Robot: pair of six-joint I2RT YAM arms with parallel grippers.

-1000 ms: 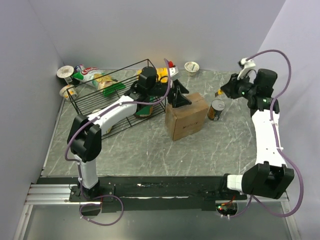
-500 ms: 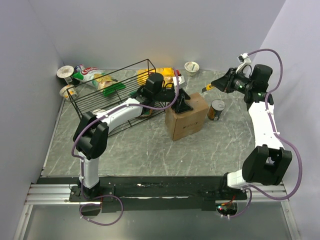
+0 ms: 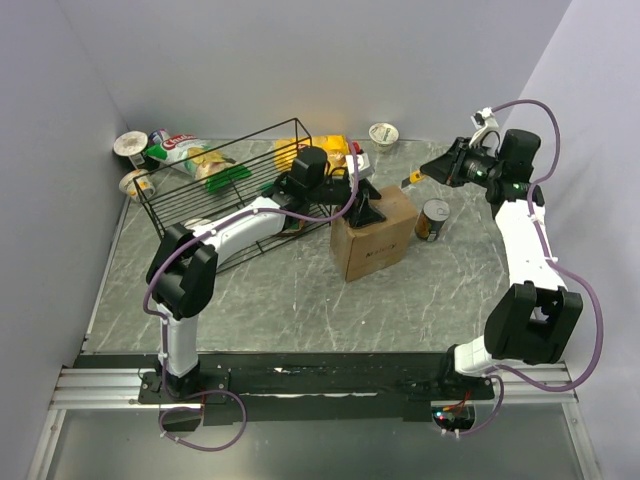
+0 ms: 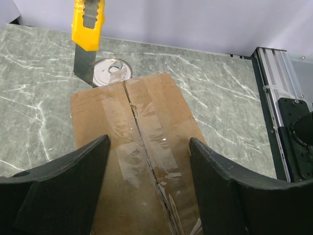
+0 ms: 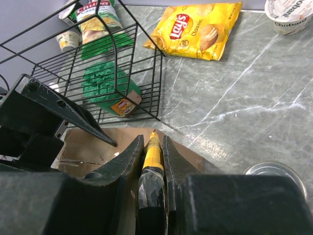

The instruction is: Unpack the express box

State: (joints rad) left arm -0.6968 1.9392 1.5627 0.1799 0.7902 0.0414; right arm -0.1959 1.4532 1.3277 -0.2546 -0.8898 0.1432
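I see my left pincer (image 4: 149, 143) spread wide above the taped seam of the express box (image 4: 98, 115); right pincer (image 5: 152, 139) clamps a yellow knife (image 5: 152, 161) — blade-to-box contact unclear.

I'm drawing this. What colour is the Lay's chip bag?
Bright yellow with a red logo; the chip bag shows best in the right wrist view.

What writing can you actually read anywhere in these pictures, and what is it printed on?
"Lay's Classic": on the yellow chip bag.
"Chobani": on the white yogurt cup, cut off by the picture's edge.
Too blurred or small to read: the print on the red-and-white snack bag in the far corner, the dark word on the side of the express box, and the small label on the green packet.
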